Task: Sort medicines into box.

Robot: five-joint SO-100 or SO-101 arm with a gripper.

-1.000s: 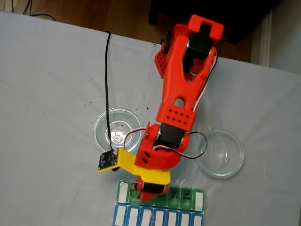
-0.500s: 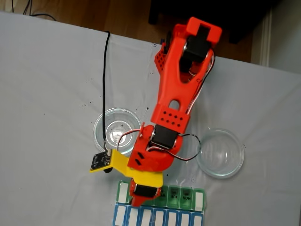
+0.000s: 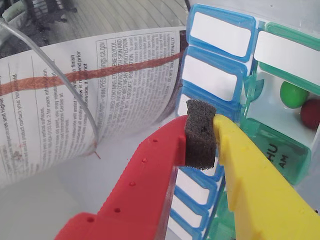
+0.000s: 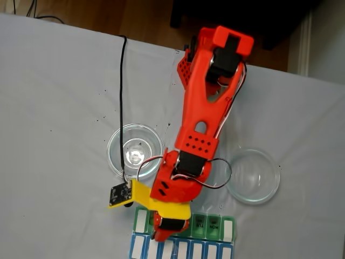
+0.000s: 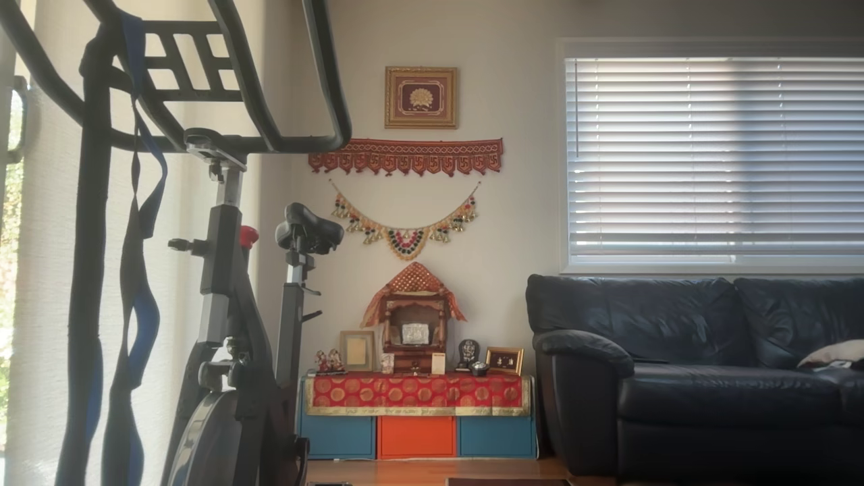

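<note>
The gripper (image 3: 210, 142), pressed together on its foam pad and apparently empty, hangs over the blue lids, with the box (image 3: 280, 150) just right holding a green ball (image 3: 293, 94) and a red ball (image 3: 311, 113).

In the fixed view your red arm (image 4: 202, 108) is reaching between two round clear glass dishes (image 4: 135, 149), its gripper (image 4: 164, 231) hanging over the long green-lidded pill organiser (image 4: 213, 224); in the wrist view two small round balls (image 3: 293, 94) are lying in one compartment.
</note>
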